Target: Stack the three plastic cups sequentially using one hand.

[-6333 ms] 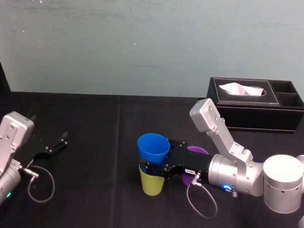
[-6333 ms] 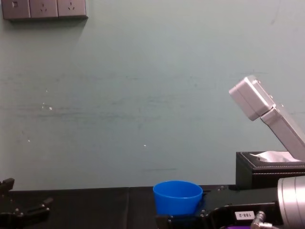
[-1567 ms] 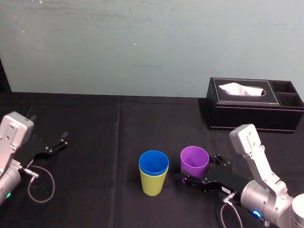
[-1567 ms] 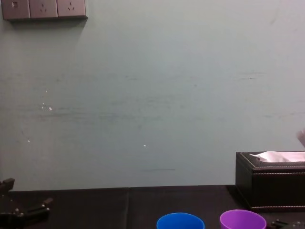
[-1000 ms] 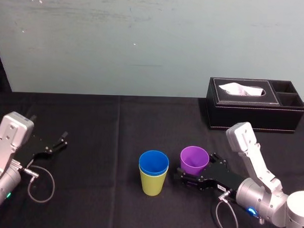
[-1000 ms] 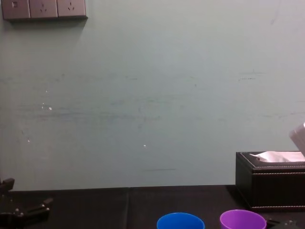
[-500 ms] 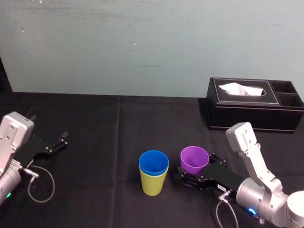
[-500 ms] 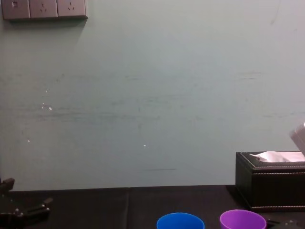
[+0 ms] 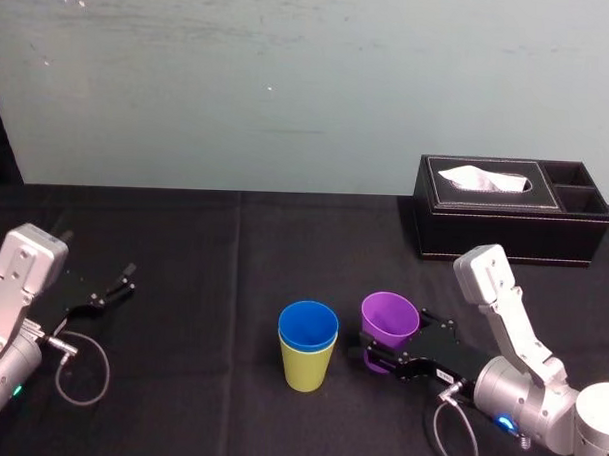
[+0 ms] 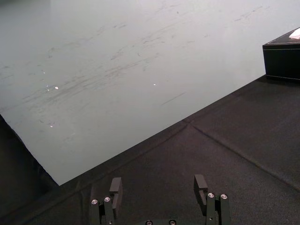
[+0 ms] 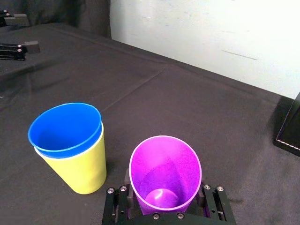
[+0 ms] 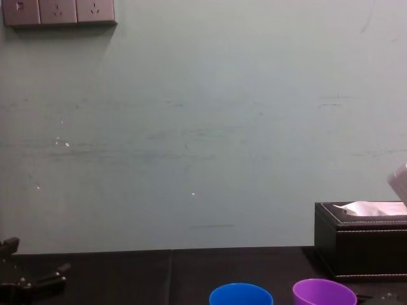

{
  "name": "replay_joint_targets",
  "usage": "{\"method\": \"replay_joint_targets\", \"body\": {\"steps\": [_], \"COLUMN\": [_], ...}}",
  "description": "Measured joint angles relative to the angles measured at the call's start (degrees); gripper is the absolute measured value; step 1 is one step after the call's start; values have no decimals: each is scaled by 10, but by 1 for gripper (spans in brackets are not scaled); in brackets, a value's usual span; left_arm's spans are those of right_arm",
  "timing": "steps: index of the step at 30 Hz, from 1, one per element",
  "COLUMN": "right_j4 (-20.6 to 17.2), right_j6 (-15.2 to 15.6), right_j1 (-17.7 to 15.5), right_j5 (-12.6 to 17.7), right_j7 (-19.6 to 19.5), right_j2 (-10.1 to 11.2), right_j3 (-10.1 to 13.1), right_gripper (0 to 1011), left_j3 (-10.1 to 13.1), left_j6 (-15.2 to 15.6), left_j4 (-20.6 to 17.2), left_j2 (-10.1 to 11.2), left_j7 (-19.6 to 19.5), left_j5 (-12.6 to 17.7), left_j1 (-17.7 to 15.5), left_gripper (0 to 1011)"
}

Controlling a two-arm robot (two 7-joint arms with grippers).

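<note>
Starting from the tissue box [image 9: 510, 210], we see our left gripper [image 10: 158, 183] far to its left, fingers apart; our right gripper [image 11: 165, 206], in front of it, seems clamped on the purple cup [image 9: 388, 321]; front-left, the blue cup [image 9: 307, 323] nests in the yellow-green cup [image 9: 306, 366].

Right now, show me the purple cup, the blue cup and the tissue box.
purple cup [image 11: 165, 164], right wrist view, inner wall.
blue cup [image 11: 65, 125], right wrist view, inner wall.
tissue box [image 9: 504, 235], head view, front wall.
</note>
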Motion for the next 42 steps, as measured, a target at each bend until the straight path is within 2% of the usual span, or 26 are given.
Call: {"method": "replay_joint_targets", "body": {"steps": [10,17,22,29,36,42], "right_j4": [-41,-76,-88,-102,-113,-125], "right_j6": [21,48,66,91,99,102], "right_j1": [0,10,27,51,66,82], "right_j5": [-5,7,19,43,59,65], "right_j7": [6,14,25,42,49,51], "right_j2": [18,31,37,40,40,39], "right_j3": [-4,1,0,-8,-15,-32], "right_gripper": [726,726,726,726,726,726], "left_j3": [0,0,0,0,0,0], "left_j6": [0,0,0,0,0,0], "left_j4": [0,0,0,0,0,0], "left_j2": [0,0,0,0,0,0], "left_j7": [0,0,0,0,0,0], "left_j5": [0,0,0,0,0,0], "left_j1": [0,0,0,0,0,0], "left_gripper": [1000,1000,1000,1000,1000,1000]}}
